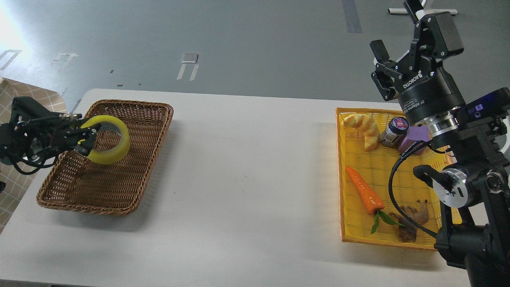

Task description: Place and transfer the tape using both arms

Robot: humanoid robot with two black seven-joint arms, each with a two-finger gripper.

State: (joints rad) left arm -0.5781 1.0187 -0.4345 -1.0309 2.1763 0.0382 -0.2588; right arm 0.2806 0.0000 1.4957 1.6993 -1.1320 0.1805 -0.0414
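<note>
The tape (109,140) is a translucent yellow roll held at its left rim by my left gripper (88,138), which is shut on it. The roll hangs over the left part of the brown wicker basket (139,167); I cannot tell whether it touches the basket floor. My left arm enters from the far left edge. My right gripper (381,67) is raised at the upper right, above the far end of the yellow tray (342,175). It is open and empty.
The yellow tray holds a croissant (363,128), a small jar (393,130), a purple block (414,139), a carrot (363,190) and a brown figure (414,221). A checked cloth (12,175) lies left of the basket. The white table (247,171) spans between basket and tray.
</note>
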